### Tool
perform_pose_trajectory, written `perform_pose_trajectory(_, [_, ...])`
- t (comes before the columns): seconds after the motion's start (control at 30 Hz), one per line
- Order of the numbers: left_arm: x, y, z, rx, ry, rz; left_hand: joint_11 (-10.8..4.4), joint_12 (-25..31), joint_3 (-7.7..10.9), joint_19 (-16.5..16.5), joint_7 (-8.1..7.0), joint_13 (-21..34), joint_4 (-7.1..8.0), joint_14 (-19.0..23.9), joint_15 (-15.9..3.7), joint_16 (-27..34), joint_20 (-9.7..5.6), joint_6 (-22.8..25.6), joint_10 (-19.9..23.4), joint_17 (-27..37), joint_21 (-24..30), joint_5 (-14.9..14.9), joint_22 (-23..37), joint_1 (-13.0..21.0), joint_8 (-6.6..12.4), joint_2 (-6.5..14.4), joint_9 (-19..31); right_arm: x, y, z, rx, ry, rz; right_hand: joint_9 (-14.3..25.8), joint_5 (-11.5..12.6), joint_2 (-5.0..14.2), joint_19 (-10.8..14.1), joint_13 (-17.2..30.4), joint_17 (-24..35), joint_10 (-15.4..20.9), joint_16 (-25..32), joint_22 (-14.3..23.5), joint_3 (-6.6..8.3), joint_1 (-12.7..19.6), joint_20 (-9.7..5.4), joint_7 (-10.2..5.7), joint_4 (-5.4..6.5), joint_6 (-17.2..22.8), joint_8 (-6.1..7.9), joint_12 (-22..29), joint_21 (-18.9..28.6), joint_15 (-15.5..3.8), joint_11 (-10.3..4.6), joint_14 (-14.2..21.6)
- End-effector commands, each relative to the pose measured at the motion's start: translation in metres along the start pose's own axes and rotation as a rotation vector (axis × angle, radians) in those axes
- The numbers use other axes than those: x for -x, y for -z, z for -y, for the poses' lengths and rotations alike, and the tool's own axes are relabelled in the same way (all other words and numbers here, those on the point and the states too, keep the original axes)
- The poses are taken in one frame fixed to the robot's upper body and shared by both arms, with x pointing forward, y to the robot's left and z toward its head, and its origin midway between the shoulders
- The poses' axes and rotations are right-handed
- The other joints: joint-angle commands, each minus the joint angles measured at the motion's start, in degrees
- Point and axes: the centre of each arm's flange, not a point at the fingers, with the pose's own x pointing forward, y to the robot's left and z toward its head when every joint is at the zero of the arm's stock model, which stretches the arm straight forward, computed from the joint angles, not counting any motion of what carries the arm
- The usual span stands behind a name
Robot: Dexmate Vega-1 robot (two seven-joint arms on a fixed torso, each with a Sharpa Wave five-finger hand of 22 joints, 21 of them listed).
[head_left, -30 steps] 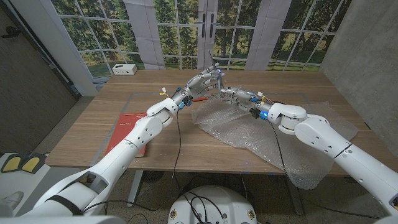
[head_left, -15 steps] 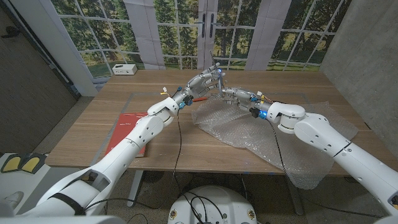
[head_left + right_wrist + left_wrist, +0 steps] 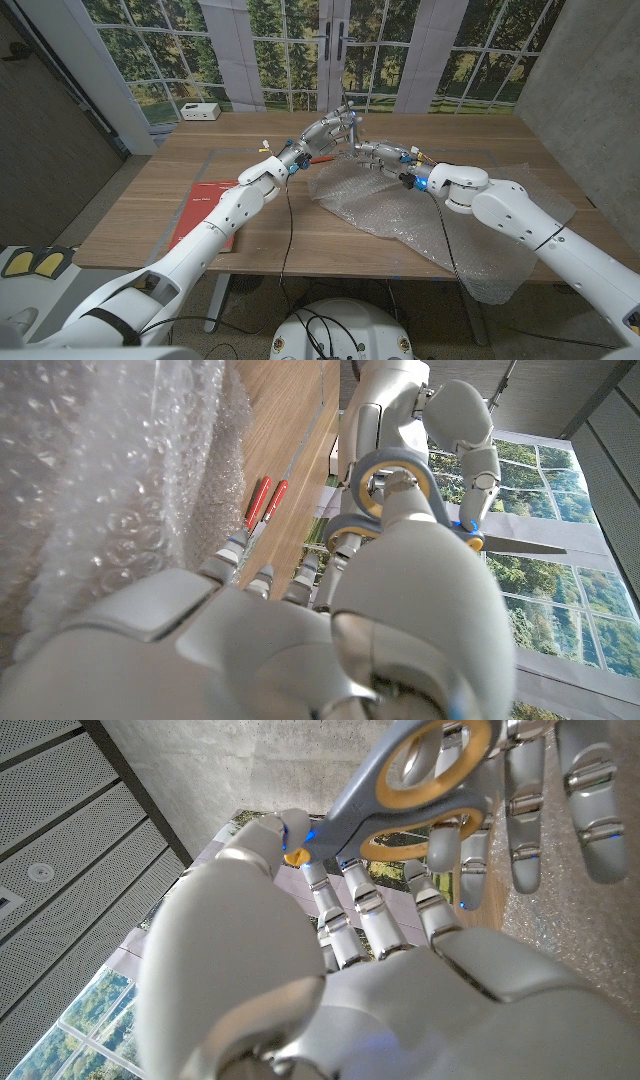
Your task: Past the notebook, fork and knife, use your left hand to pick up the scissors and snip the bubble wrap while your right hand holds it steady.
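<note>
Left hand (image 3: 335, 128) grips the scissors (image 3: 420, 780) — fingers near the pivot, by the grey-and-yellow loops — raised above the far edge of the bubble wrap (image 3: 420, 215). Right hand (image 3: 375, 153) meets it there, fingers open at the scissors' loops, clear of the sheet. Red-handled fork and knife (image 3: 262, 502) lie just beside the wrap, the red notebook (image 3: 198, 208) well apart.

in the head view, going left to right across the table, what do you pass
Red notebook → left hand holding the scissors → right hand → bubble wrap spreading out to the right.
</note>
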Motion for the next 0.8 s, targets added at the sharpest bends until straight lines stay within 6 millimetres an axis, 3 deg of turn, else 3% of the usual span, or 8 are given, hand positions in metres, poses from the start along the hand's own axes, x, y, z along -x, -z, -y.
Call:
perform_pose_trajectory(0.03, [-0.0007, 0.0080, -0.0002, 0.029, -0.004, -0.018, -1.37, 6.71, 0.17, 0.14, -0.22, 0.16, 0.30, -0.11, -4.29, 0.05, -0.38, -0.10, 1.11, 0.08, 0.09, -0.01, 0.15, 0.41, 0.10, 0.59, 0.20, 0.0004, 0.0006, -0.0010, -0.002, 0.018, -0.015, 0.12, 0.35, -0.26, 0.09, 0.10, 0.13, 0.15, -0.02, 0.11, -0.31, 0.20, 0.33, 0.17, -0.22, 0.50, -0.06, -0.07, -0.23, -3.30, 0.59, -0.08])
perform_pose_trajectory(0.2, [-0.0016, 0.0092, 0.0005, 0.029, -0.001, -0.016, -1.36, 6.77, 0.18, 0.07, -0.24, 0.25, 0.28, -0.10, -4.45, 0.11, -0.67, -0.19, 1.18, 0.12, 0.07, -0.07, 0.15, 0.57, 0.08, 0.76, 0.21, 0.0010, -0.0008, -0.0013, -0.006, 0.000, -0.009, 0.17, 0.33, -0.28, -0.14, 0.12, 0.15, -0.98, -0.22, 0.11, -0.57, -0.02, 0.39, 0.32, -0.07, -0.06, -0.40, -0.68, -0.36, -2.98, 1.03, -0.36])
perform_pose_trajectory(0.3, [-0.0034, 0.0102, 0.0019, 0.030, 0.004, -0.013, -1.38, 6.82, 0.18, 0.11, -0.16, 0.44, 0.17, -1.39, -5.54, -0.34, -0.87, -0.18, 1.06, 0.13, 0.09, -0.17, 0.15, 0.83, 0.09, 0.86, 0.21, 0.0016, -0.0005, -0.0012, -0.006, -0.018, -0.004, 0.25, 0.36, 0.28, -1.27, 0.11, 0.17, -2.84, -0.76, 0.12, -0.61, 0.27, 0.56, -0.84, -0.04, -0.21, -0.63, -1.51, -0.64, -3.67, -0.75, -1.42])
perform_pose_trajectory(0.43, [-0.0048, 0.0098, 0.0035, 0.019, 0.006, -0.007, -1.45, 6.63, 0.32, 1.00, -0.21, 0.23, 0.07, -1.75, -5.47, -0.43, -2.05, -0.21, 1.02, -0.08, 0.45, -0.14, 0.16, 0.95, 0.10, 0.68, 0.22, 0.0025, 0.0003, -0.0005, -0.004, -0.025, -0.022, 0.26, 0.35, 0.43, -2.44, 0.08, 0.16, -3.98, -1.21, 0.13, -0.72, 0.35, 0.72, -1.13, -0.01, -0.30, -0.76, -1.93, -0.89, -3.66, -0.42, -2.55])
perform_pose_trajectory(0.5, [-0.0058, 0.0091, 0.0047, 0.012, 0.009, -0.004, -1.40, 6.65, 0.34, 1.01, -0.19, 0.32, 0.06, -1.73, -5.40, -0.42, -2.15, -0.18, 0.96, -0.11, 0.44, -0.14, 0.16, 0.97, 0.11, 0.64, 0.22, 0.0024, 0.0012, -0.0003, -0.013, -0.055, -0.027, 0.26, 0.33, 0.57, -2.99, 0.06, 0.17, -5.21, -1.43, 0.13, -0.89, 0.36, 0.85, -1.20, 0.04, -0.99, -1.12, -2.18, -0.80, -2.79, 1.40, -3.30])
perform_pose_trajectory(0.63, [-0.0064, 0.0083, 0.0060, -0.010, 0.016, 0.000, -1.33, 6.67, 0.29, 1.02, -0.17, 0.49, 0.03, -1.80, -5.50, -0.34, -2.31, -0.24, 0.80, -0.06, 0.44, -0.23, 0.15, 1.10, 0.09, 0.70, 0.22, 0.0023, 0.0024, -0.0006, -0.012, -0.087, -0.041, 0.28, 0.29, 0.90, -3.97, 0.03, 0.21, -6.60, -1.56, 0.14, -1.08, 0.30, 1.66, -1.16, 0.18, -2.32, -1.59, -2.31, -0.81, -0.96, 3.62, -4.12])
perform_pose_trajectory(0.67, [-0.0062, 0.0083, 0.0062, -0.011, 0.014, 0.001, -1.40, 6.62, 0.26, 1.00, -0.19, 0.44, -0.02, -1.88, -5.51, -0.33, -2.34, -0.24, 0.76, -0.03, 0.43, -0.28, 0.15, 1.21, 0.10, 0.73, 0.22, 0.0029, 0.0027, -0.0009, -0.025, -0.085, -0.041, 0.28, 0.27, 1.00, -4.14, 0.02, 0.22, -6.87, -1.53, 0.14, -1.14, 0.32, 1.90, -1.18, 0.20, -2.65, -1.66, -2.24, -0.75, -0.76, 5.05, -4.23])
perform_pose_trajectory(0.8, [-0.0049, 0.0059, 0.0060, -0.041, 0.010, 0.012, -1.37, 6.64, 0.26, 0.90, -0.16, 0.62, -0.06, -2.08, -5.61, -0.32, -2.43, -0.36, 0.61, -0.02, 0.38, -0.35, 0.15, 1.39, 0.06, 0.78, 0.22, 0.0037, 0.0026, -0.0008, -0.023, -0.098, -0.051, 0.31, 0.19, 1.14, -4.27, 0.01, 0.26, -7.81, -1.42, 0.15, -1.31, 0.26, 2.93, -0.51, 0.27, -3.50, -1.82, -2.26, -0.61, 1.01, 5.97, -4.24])
